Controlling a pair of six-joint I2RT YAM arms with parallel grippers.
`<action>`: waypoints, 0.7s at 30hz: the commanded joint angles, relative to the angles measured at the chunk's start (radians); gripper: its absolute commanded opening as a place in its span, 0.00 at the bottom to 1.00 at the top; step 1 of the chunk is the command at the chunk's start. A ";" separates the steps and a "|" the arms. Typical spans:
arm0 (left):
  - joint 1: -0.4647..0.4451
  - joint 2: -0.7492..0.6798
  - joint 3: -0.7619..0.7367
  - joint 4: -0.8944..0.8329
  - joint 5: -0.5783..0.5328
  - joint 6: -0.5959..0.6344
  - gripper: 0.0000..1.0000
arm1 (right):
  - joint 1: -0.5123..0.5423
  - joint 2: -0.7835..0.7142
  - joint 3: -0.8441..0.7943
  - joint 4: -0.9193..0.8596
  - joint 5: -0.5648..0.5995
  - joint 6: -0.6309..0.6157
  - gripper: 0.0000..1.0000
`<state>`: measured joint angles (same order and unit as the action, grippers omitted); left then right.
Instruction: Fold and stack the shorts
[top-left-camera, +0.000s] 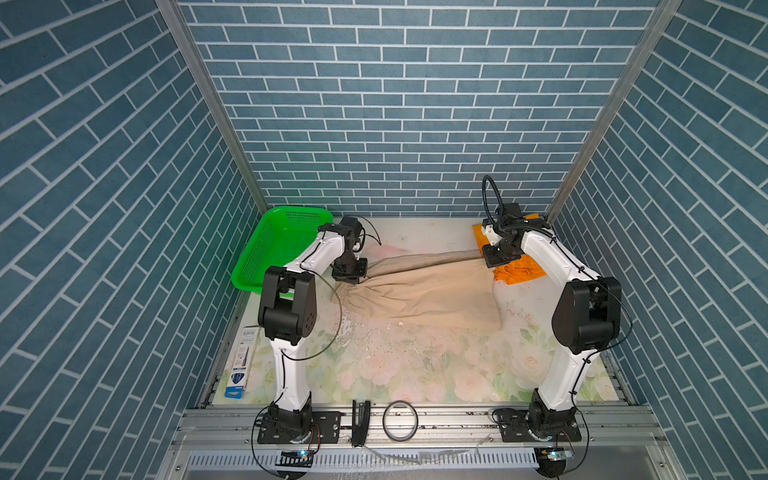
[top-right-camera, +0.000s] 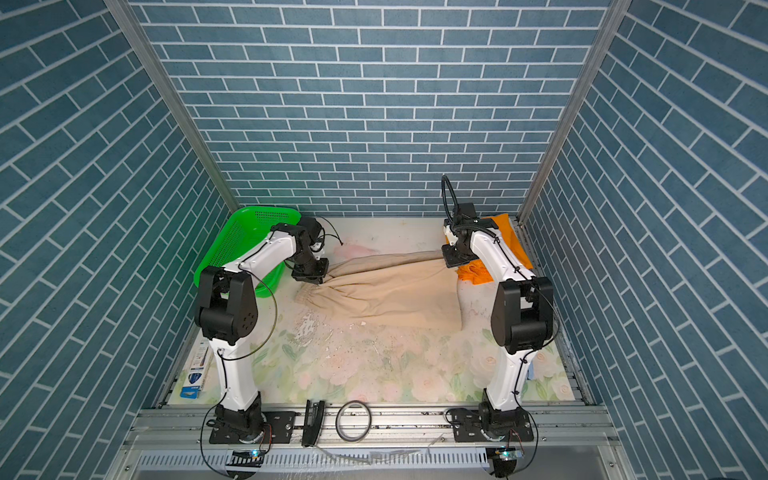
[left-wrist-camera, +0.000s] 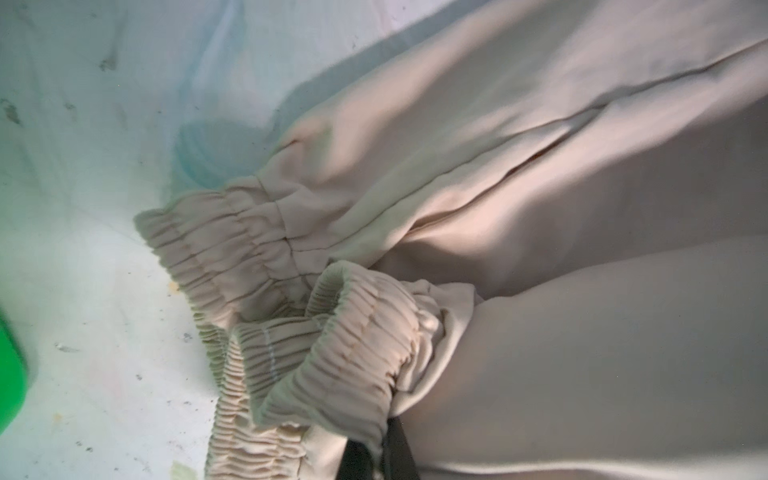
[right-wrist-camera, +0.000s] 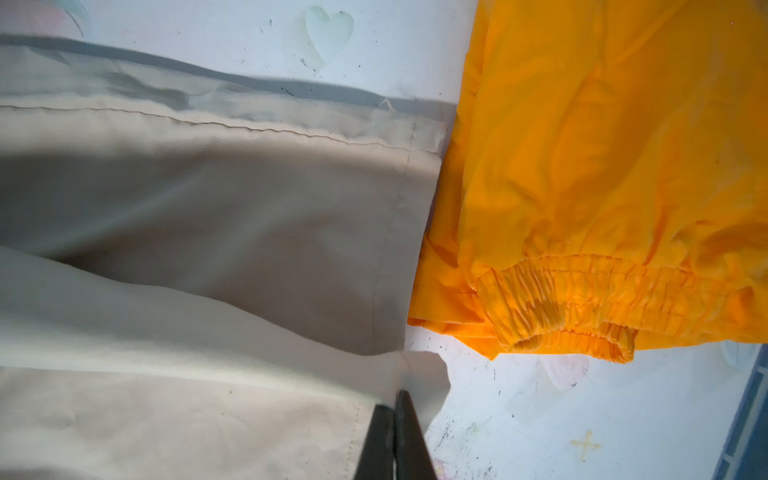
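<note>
White shell links on left arm (top-left-camera: 291, 374) and right arm (top-left-camera: 561, 374), bulky black joint housings (top-left-camera: 286, 307), thin black cables (top-left-camera: 341, 309) looping alongside, black base plates (top-left-camera: 326, 432) with silver screws (top-left-camera: 335, 425); right hand (right-wrist-camera: 392, 405) has black tapered fingers (right-wrist-camera: 411, 436)

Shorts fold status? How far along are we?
Done: orange shorts lie at the far right, seemingly folded. In hand: beige shorts stretched between left gripper, shut on the waistband, and right gripper, shut on a leg hem. Left: fold beige, stack it on orange.
</note>
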<state>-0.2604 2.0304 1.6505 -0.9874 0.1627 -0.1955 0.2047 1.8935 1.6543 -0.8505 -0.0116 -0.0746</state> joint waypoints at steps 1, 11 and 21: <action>-0.020 -0.036 -0.068 0.065 -0.007 -0.018 0.00 | -0.031 -0.014 -0.007 0.034 0.080 0.032 0.00; 0.045 -0.045 0.002 -0.021 -0.117 -0.038 0.00 | -0.033 0.036 0.083 0.055 0.093 -0.027 0.00; 0.125 -0.020 0.031 -0.015 -0.149 -0.039 0.39 | -0.041 0.200 0.217 0.098 0.106 -0.070 0.00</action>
<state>-0.1844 2.0140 1.6844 -0.9382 0.1421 -0.2386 0.2188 2.0583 1.8404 -0.7925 -0.0372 -0.1135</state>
